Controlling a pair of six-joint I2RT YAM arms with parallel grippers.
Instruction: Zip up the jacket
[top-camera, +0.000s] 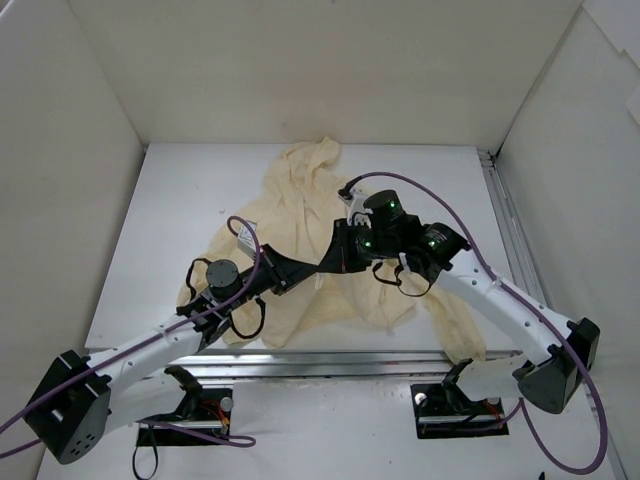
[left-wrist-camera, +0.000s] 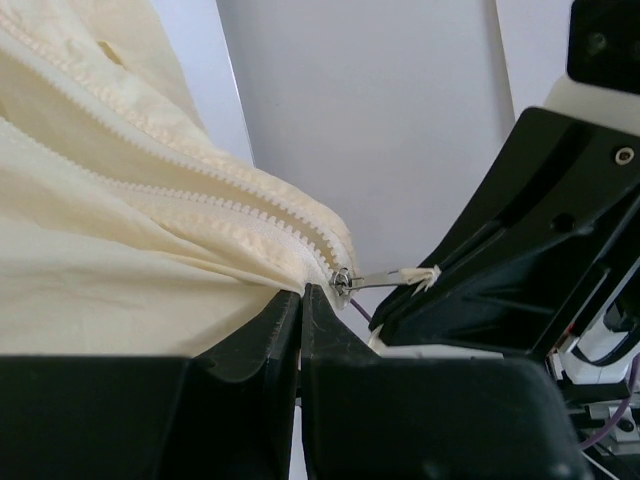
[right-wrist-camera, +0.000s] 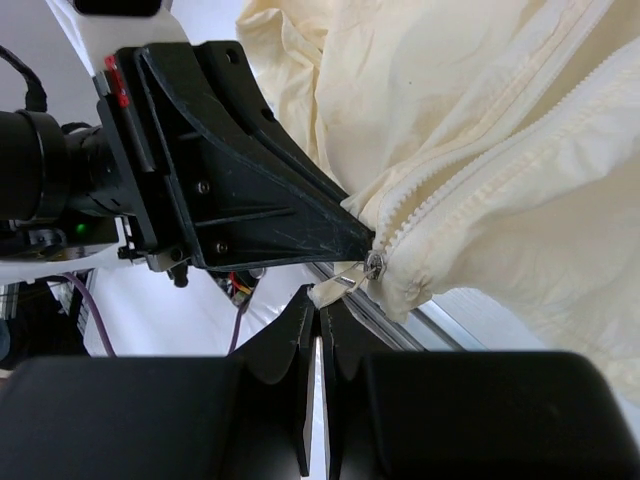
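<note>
Top and wrist views of a jacket (top-camera: 300, 210) lying spread on a white surface (top-camera: 180, 200), front upward, with both arms reaching in from the near edge and meeting over its lower front. The landmark is the metallic slider (left-wrist-camera: 342, 281), which sits at the bottom end of the zipper. From the slider the two rows of teeth (left-wrist-camera: 300, 235) run away towards the hood (top-camera: 312, 158) and part as they go, so the front lies unfastened beyond it. The hood is the part of the garment farthest from the slider, at the far side of the surface. The left gripper (left-wrist-camera: 301, 298) has its jaws pressed together on the jacket's edge, just beside the slider and directly under it in the left wrist view. A thin pull (left-wrist-camera: 380, 278) sticks out from the slider, on the side away from the teeth, and ends in a small cream tab. The right gripper (right-wrist-camera: 318, 308) has its jaws closed on that tab, so its tips lie close to the slider but apart from it. The two grippers face one another across the slider, nearly touching
</note>
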